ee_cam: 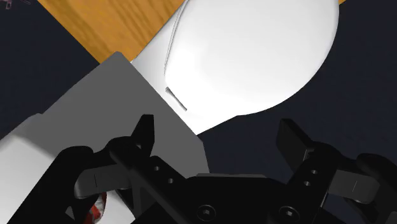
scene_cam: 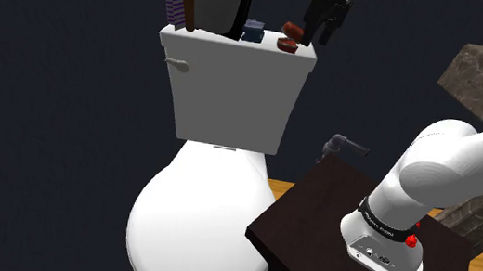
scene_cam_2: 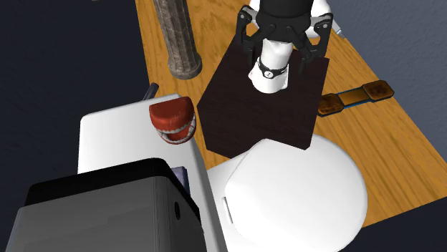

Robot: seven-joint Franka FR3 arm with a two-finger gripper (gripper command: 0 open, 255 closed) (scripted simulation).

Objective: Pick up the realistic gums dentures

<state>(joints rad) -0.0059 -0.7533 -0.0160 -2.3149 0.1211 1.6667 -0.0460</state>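
Claw (scene_cam: 318,34) hangs open, fingers wide apart, nothing between them, above the shoulder view's right end of the toilet tank lid (scene_cam: 231,49). Dentures (scene_cam_2: 172,122), red gums with white teeth, sit on that lid near the same end, close to its edge. In the shoulder view they are just left of the claw and lower. In the wrist view a red sliver of them (ee_cam: 95,213) peeks out by the root of 1 finger, outside the gap. The gap itself looks past the lid's corner at the white toilet seat cover (ee_cam: 254,57).

My read: the step is approach and align, and I am not lined up yet. How I'd do it well:

- Shift sideways along the lid toward the dentures until the red sits midway between the 2 fingers. No descent before that.
- Fingers wide on the way down, straight drop, stopping just short of the lid so the tips don't strike it.
- 1 finger likely lands near the lid's edge, so I watch that it doesn't catch there.
- Grip low on the gums, not the teeth. The arch is curved and probably slips under a shallow pinch.
- They look like 2 halves, and I cannot tell if they are joined, so I squeeze both together.
- The small blue block (scene_cam: 253,34) sits next along the lid, near. Coming in from the open end should leave the fingers free of it.
- Then lift straight up.
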